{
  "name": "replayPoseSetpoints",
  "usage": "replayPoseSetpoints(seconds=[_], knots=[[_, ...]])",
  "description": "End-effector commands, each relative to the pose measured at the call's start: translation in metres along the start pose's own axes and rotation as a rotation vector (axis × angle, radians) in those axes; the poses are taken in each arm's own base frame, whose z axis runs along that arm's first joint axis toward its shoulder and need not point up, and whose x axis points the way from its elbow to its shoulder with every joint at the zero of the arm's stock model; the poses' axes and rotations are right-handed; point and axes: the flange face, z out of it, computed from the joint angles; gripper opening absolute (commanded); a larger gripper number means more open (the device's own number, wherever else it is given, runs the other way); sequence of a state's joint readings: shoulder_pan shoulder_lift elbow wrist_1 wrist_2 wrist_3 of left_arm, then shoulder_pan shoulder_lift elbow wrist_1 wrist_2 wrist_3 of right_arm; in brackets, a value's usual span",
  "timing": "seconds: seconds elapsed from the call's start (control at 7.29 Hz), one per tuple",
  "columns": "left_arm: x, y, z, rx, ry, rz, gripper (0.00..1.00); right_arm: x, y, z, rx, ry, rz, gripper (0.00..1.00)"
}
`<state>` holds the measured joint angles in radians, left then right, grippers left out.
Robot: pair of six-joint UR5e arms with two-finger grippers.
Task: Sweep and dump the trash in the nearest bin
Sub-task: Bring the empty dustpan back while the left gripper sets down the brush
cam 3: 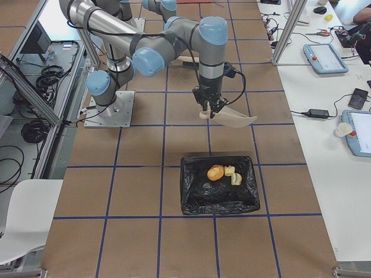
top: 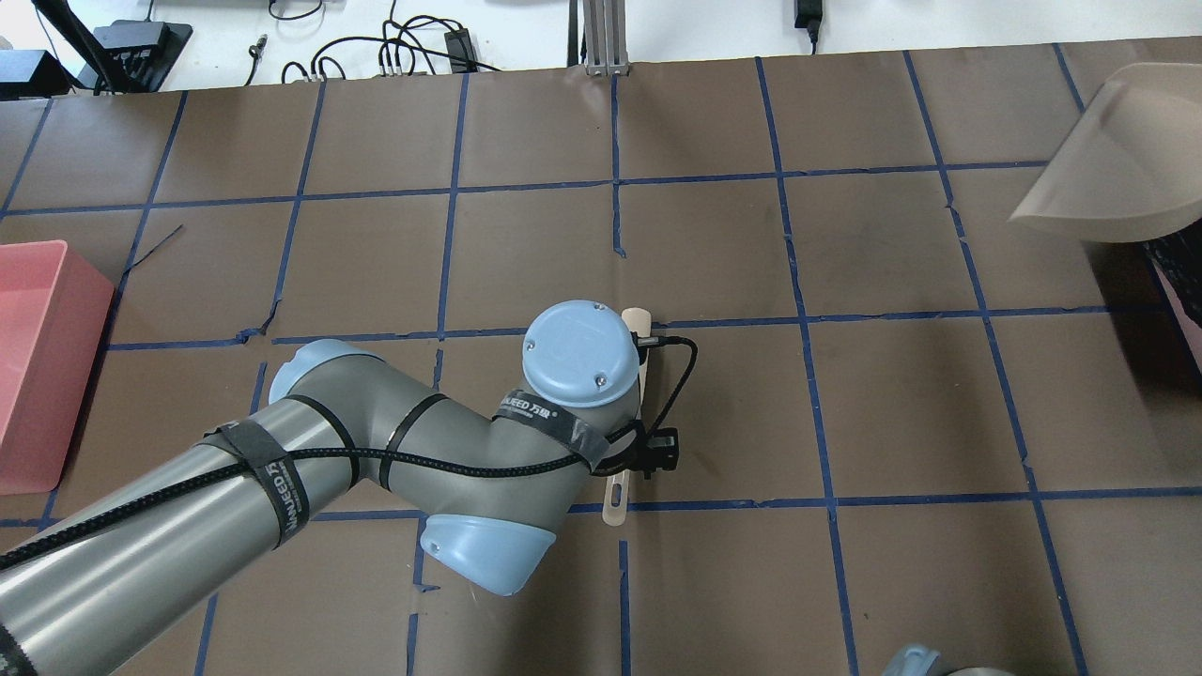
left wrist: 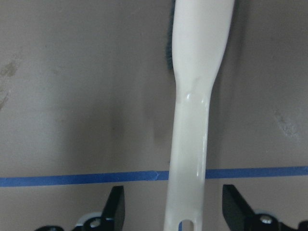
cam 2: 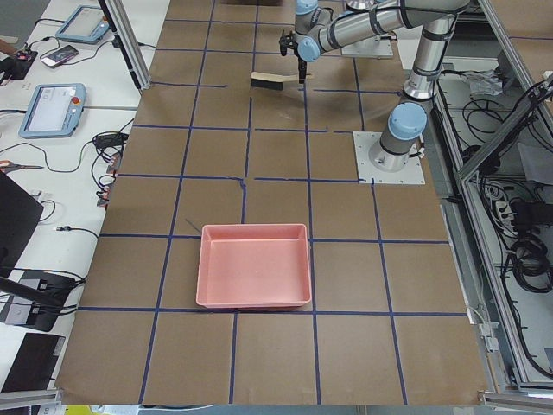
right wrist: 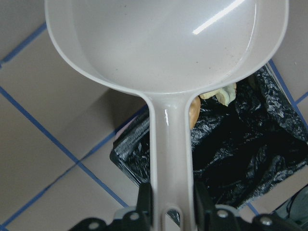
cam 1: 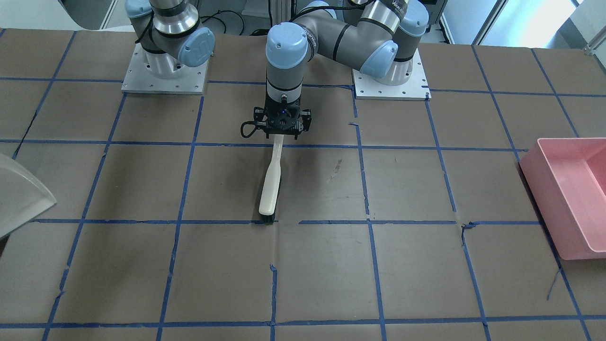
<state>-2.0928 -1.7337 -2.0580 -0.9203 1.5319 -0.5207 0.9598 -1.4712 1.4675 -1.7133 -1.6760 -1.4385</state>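
Observation:
The trash lies inside the black-lined bin (cam 3: 200, 197): a tan bun (cam 3: 215, 172) and two smaller pale-orange chunks (cam 3: 230, 170) (cam 3: 236, 179). My right gripper (right wrist: 171, 197) is shut on the handle of a pale grey dustpan (right wrist: 168, 43), which is empty and held above the bin's edge (right wrist: 240, 154). A cream-handled brush (cam 1: 270, 184) lies flat on the table. My left gripper (left wrist: 175, 202) is open, its fingers (left wrist: 115, 209) standing wide on either side of the brush handle (left wrist: 192, 125) without touching it.
A pink plastic tub (cam 2: 255, 264) stands on the table at my left end, also in the front view (cam 1: 568, 189). The table is brown with a blue tape grid. A dark sliver of the bin (top: 1174, 263) shows under the dustpan (top: 1117, 160) in the overhead view.

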Motion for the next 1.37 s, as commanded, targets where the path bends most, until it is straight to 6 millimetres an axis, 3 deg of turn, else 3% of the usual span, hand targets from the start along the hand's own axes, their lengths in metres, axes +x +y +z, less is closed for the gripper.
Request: replayPoseSetpoints(seconds=[0.0, 0.41, 0.69, 0.96, 1.24], knots=[[-0.029, -0.040, -0.030, 0.056, 0.028, -0.074, 0.95, -0.041, -0.082, 0.001, 0.018, -0.019, 0.085, 0.00], [-0.071, -0.082, -0.058, 0.061, 0.019, -0.051, 1.00, -0.085, -0.165, 0.016, 0.070, -0.083, 0.256, 0.00], [-0.103, -0.111, -0.100, 0.030, -0.001, -0.016, 1.00, -0.108, -0.224, 0.040, 0.080, -0.084, 0.342, 0.00], [-0.141, -0.141, -0.143, 0.018, -0.005, 0.008, 1.00, -0.137, -0.264, 0.056, 0.081, -0.095, 0.409, 0.00], [-0.168, -0.154, -0.170, 0.027, -0.037, 0.051, 1.00, -0.171, -0.296, 0.095, 0.122, -0.072, 0.500, 0.00]])
